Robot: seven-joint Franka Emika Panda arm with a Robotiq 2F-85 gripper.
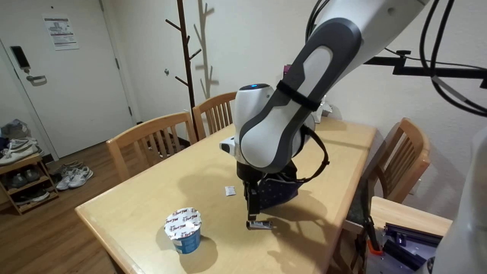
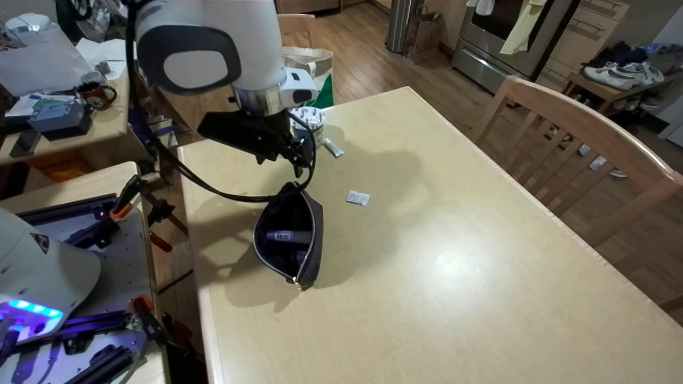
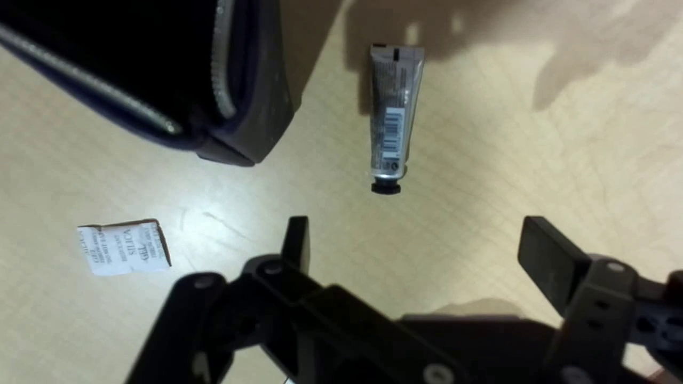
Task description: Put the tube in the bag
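Tube (image 3: 395, 112): lying on the table (image 3: 507, 176), outside the bag (image 3: 269, 90) and near it. In the wrist view it lies beyond the gripper (image 3: 421, 250), long axis running nearly straight toward the gap, cap (image 3: 386, 186) nearest (a little off centre, to the bag's side). Fingers (image 3: 552, 264) spread wide, nothing between them, no contact seen. In my judgement, advancing and lowering in line, without much turning, should set them astride the tube.
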